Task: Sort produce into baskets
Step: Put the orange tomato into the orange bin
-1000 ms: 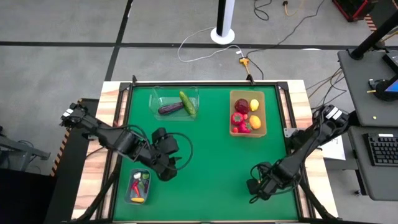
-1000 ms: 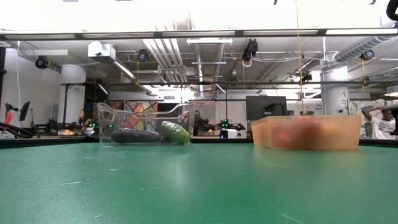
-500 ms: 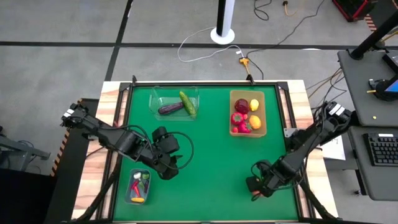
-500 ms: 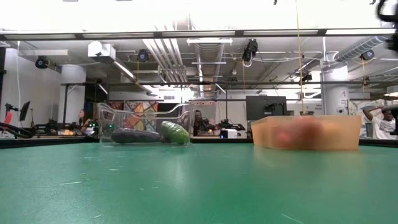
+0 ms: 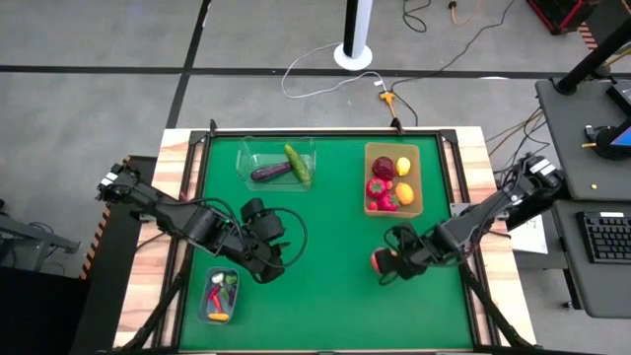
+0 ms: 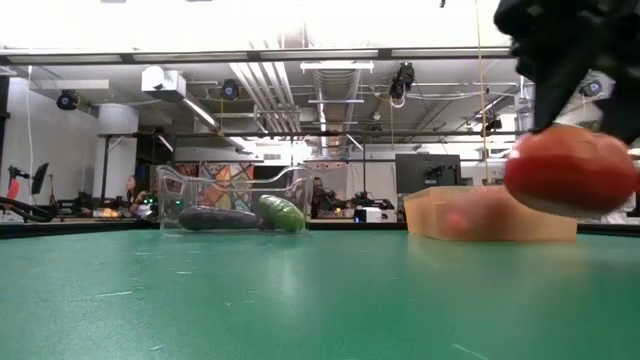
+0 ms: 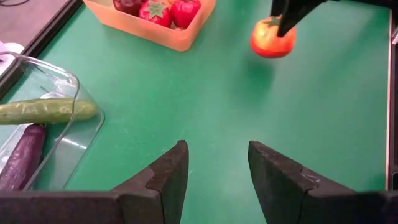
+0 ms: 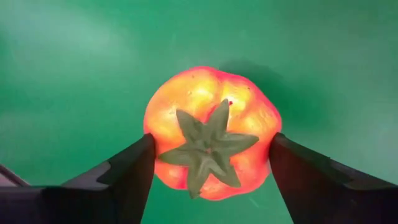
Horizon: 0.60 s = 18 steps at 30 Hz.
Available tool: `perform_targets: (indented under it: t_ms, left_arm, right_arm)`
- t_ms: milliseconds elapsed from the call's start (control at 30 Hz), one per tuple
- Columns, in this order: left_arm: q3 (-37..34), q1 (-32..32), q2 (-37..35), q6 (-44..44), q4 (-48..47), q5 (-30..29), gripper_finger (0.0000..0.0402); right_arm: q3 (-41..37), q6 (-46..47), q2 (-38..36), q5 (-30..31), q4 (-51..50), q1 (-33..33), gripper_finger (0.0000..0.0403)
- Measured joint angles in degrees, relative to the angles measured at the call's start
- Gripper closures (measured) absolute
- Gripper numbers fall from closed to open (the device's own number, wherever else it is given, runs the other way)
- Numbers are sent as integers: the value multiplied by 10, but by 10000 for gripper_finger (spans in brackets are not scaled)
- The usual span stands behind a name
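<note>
One tomato (image 8: 211, 132) is now clamped between the right gripper's (image 5: 386, 262) fingers and lifted clear of the green surface (image 5: 325, 227), where a second ago it lay; delivery to the tan tray (image 5: 369, 153) remains. Left gripper (image 7: 214, 171) waits, fingers apart and empty.

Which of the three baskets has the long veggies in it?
The clear plastic tub at the table's far left. It holds the purple eggplant and green cucumber; the tan plastic tray holds round fruits, the small bluish tub tiny pieces.
</note>
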Motion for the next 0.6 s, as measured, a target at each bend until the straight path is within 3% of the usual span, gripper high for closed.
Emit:
perform_targets:
  t_ms: [600]
  left_arm:
    - [0, 0, 0, -5, 0, 0, 251]
  right_arm:
    - [-14, -90, -11, -19, 2, -45, 133]
